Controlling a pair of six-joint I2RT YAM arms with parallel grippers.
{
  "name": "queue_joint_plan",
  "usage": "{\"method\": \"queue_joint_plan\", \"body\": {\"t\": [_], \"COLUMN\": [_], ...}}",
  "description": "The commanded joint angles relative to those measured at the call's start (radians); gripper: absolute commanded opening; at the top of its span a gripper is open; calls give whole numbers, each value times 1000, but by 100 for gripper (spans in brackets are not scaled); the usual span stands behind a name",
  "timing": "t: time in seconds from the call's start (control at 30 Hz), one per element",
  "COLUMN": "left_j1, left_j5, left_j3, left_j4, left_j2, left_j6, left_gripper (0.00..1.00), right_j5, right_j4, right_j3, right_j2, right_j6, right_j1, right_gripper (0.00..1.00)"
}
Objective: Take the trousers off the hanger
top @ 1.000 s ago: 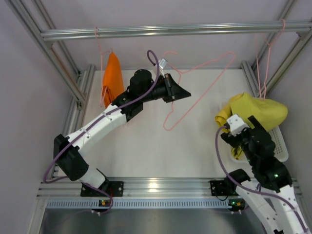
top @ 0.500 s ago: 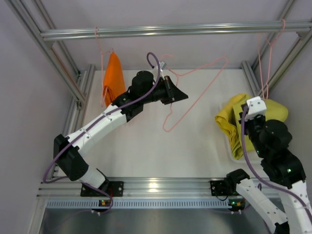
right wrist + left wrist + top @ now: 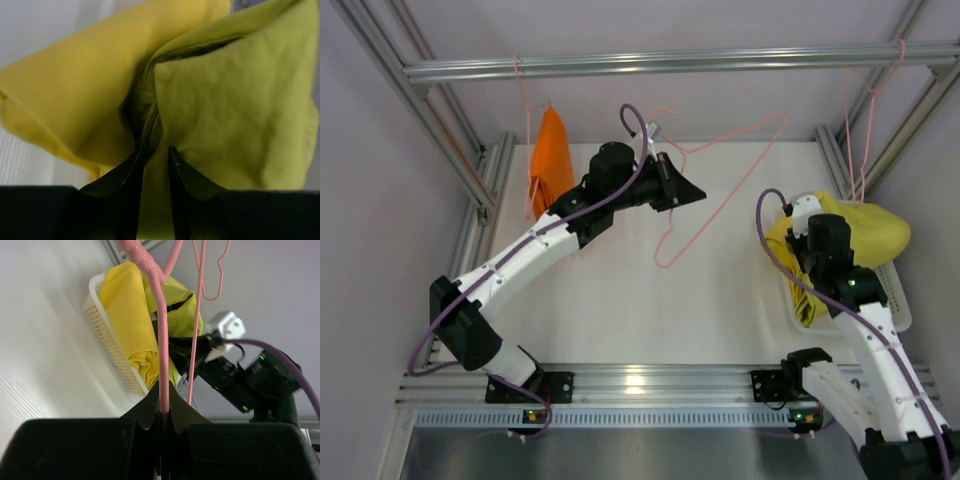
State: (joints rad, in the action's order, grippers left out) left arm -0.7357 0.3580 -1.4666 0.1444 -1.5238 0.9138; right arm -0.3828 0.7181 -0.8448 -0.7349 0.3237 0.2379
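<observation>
**Current state.** The wire of the pink hanger (image 3: 725,165) is being pinched between the pressed-together jaws of the left gripper (image 3: 162,407), above the table. The yellow-green trousers (image 3: 235,100) are just under the empty, partly open jaws of the right gripper (image 3: 154,156), right beside the yellow trousers (image 3: 70,90). Both pairs are being held in the white basket (image 3: 898,300) at the right edge. The orange trousers (image 3: 550,160) are being carried by a thin hanger (image 3: 525,110) at the far left.

**Hazards.**
- If the right arm is being raised with a fold caught in its jaws, the yellow-green trousers are likely being dragged out of the basket. The yellow pair, bunched against them, may be pulled along, or the light basket tipped.
- The pink hanger is being gripped at a single point on its wire, so it may swing and snag an arm or cable.

**Limits of view.**
- From above, the right fingertips are being hidden by the wrist and cloth.
- The basket is being largely covered.
- The hook of the thin hanger is hard to make out.
</observation>
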Motion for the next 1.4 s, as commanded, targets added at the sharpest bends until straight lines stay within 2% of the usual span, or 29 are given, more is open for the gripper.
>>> {"method": "queue_joint_plan", "body": {"t": [0.0,0.07,0.1,0.2,0.37,0.53,0.63,0.67,0.8,0.93,1.03,1.13,1.27,1.3,1.33,1.37], "left_j1": [4,10,13,16,16,16,15,15,15,13,-19,-59,-126,-136,-145,-158], "left_j5": [1,1,2,1,4,4,1,-5,-25,-89,-221,-396,-525,-550,-604,-628], "left_j3": [-63,-61,-63,-55,-47,-43,-44,-43,-40,-75,-144,-190,-190,-187,-184,-181], "left_j4": [-22,-16,-12,-11,-19,-37,-35,-32,-25,49,180,296,359,371,391,400], "left_j2": [4,1,-1,-9,-22,-21,-16,-10,-1,-1,-24,-36,-45,-50,-53,-59], "left_j6": [-9,-9,-6,8,34,42,34,33,33,34,28,43,48,42,42,42], "left_gripper": [0,0,0,0,0,0,0,0,0,0,0,0,0,0,0,0], "right_j5": [218,350,472,637,789,953,1058,1076,1063,1039,1145,1190,1112,1022,975,882], "right_j4": [-77,-109,-109,-120,-163,-151,-137,-146,-235,-244,-181,-177,-108,-79,-63,-46], "right_j3": [-17,-46,-63,-109,-114,-187,-255,-272,-321,-370,-446,-479,-481,-476,-470,-470], "right_j2": [-171,-249,-333,-460,-472,-402,-318,-296,-141,-54,-41,-40,-52,-58,-64,-84], "right_j6": [73,157,184,280,328,314,264,200,-1,-136,-219,-297,-286,-273,-262,-240], "right_j1": [-183,-317,-410,-492,-483,-471,-473,-473,-474,-474,-471,-440,-295,-162,-90,54], "right_gripper": [27,33,36,44,49,55,61,63,82,84,80,76,73,73,72,72]}}
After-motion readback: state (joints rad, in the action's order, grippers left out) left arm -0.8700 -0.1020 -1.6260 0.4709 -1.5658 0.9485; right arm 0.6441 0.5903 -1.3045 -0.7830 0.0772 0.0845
